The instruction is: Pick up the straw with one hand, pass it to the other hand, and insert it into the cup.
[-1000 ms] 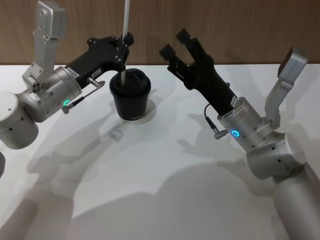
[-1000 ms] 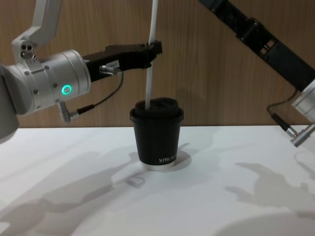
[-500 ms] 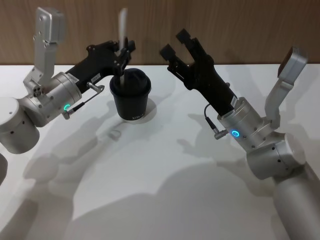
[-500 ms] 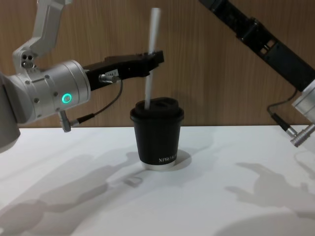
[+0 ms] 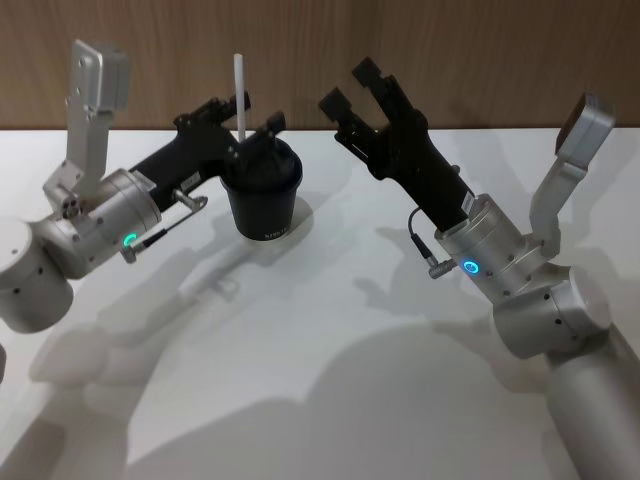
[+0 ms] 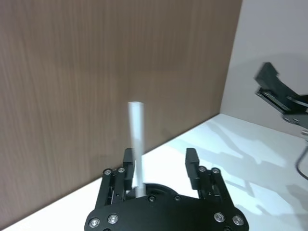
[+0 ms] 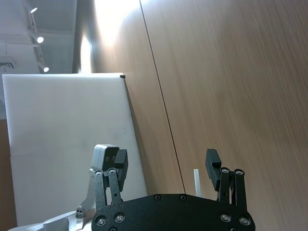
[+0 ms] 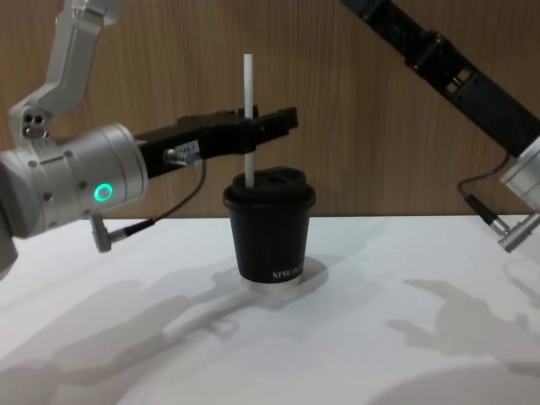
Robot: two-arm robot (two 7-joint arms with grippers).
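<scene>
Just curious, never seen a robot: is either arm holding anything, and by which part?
Nothing is held. The left gripper has its jaws open around the straw, which stands in the cup; the right gripper is open and empty.

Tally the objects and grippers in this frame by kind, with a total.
Cups: 1, the cup
Straws: 1, the straw, standing in the lid
Grippers: 2, left gripper and right gripper, both open
Total: 4
</scene>
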